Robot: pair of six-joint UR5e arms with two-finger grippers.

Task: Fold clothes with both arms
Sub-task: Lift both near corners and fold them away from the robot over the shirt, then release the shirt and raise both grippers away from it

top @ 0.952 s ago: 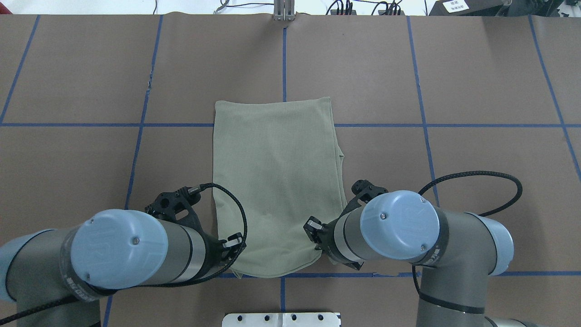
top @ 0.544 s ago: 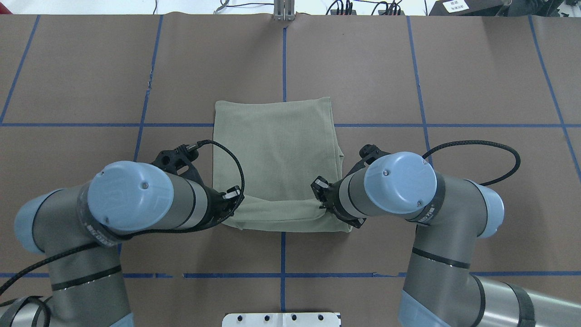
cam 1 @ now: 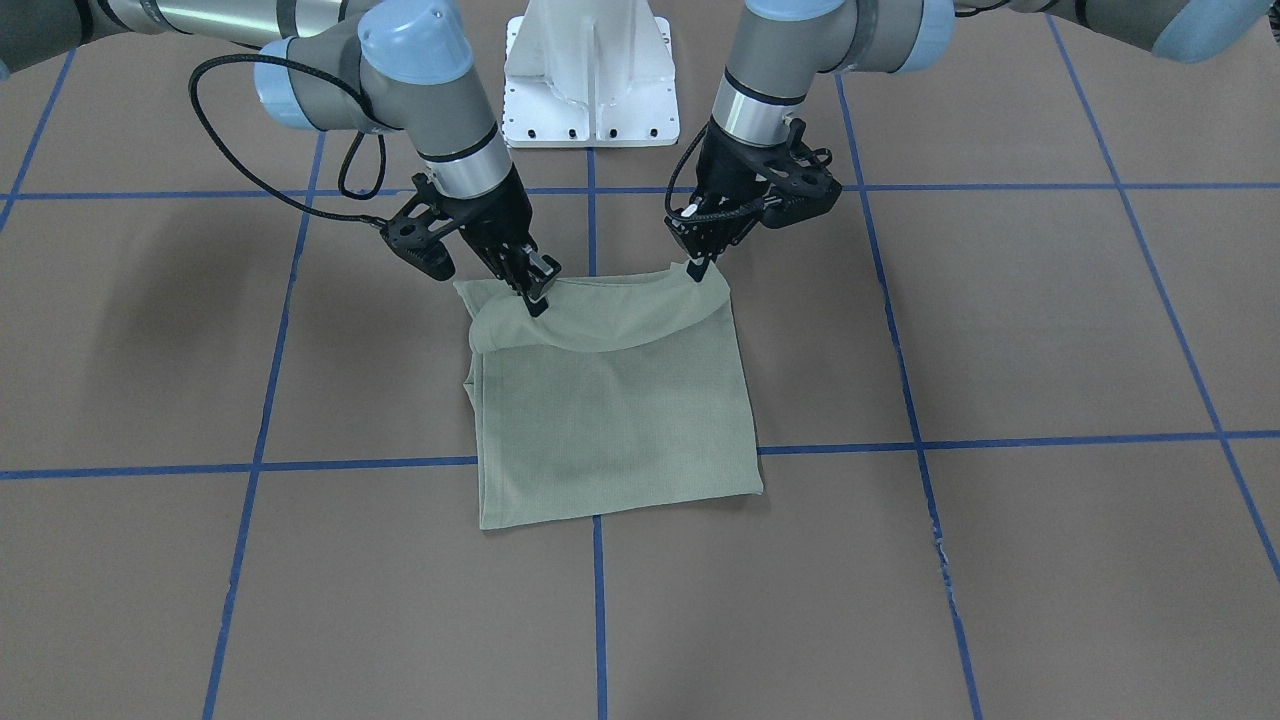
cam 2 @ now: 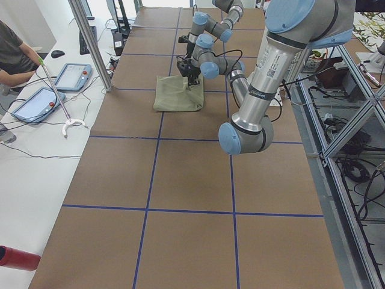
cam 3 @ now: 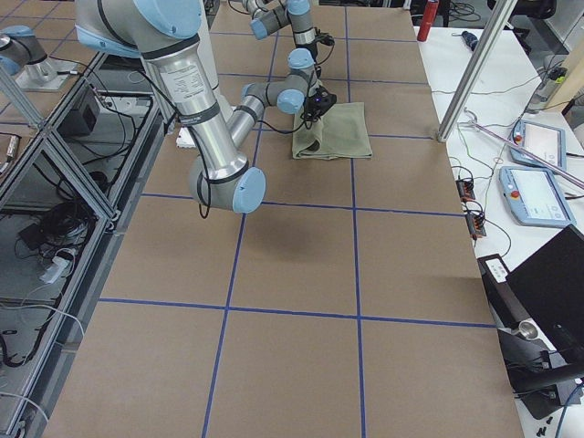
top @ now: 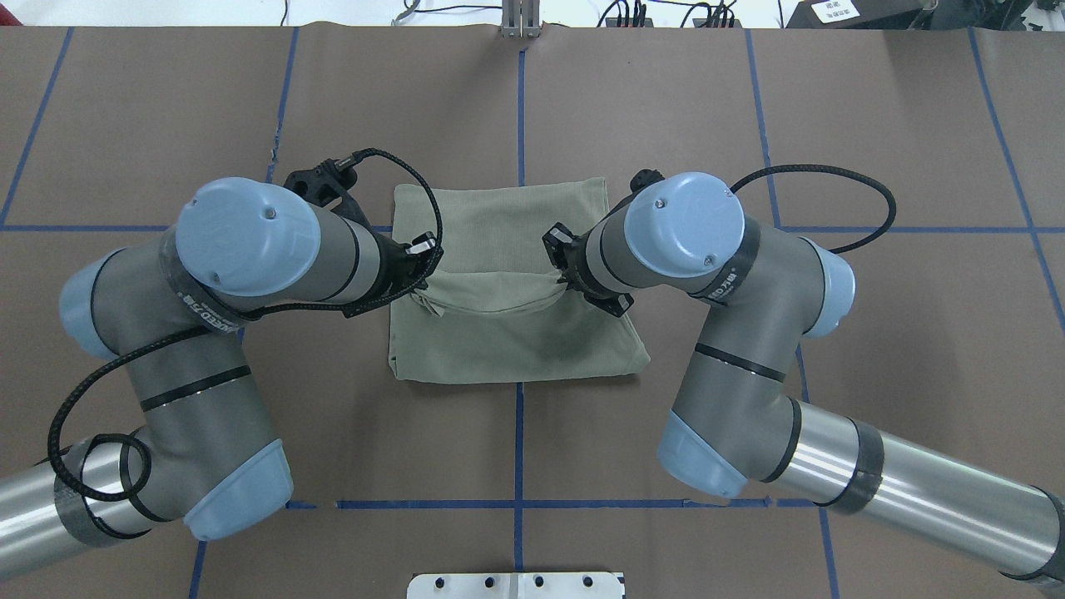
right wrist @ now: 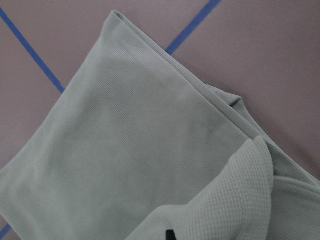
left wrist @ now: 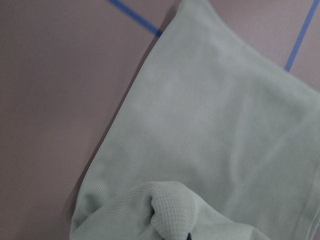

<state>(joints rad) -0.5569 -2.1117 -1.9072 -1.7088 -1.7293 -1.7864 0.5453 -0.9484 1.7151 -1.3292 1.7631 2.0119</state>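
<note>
Shirt hem (cam 1: 612,318) has travelled forward, pinched by left hand (cam 1: 697,270) and right hand (cam 1: 535,300).

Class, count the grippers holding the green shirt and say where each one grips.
2. The left gripper pinches one end of the raised edge of the shirt, and the right gripper pinches the other end. No other gripper is in view.

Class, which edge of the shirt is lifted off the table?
The edge held by the left hand and right hand, sagging above the shirt; the rest lies flat on the table.
</note>
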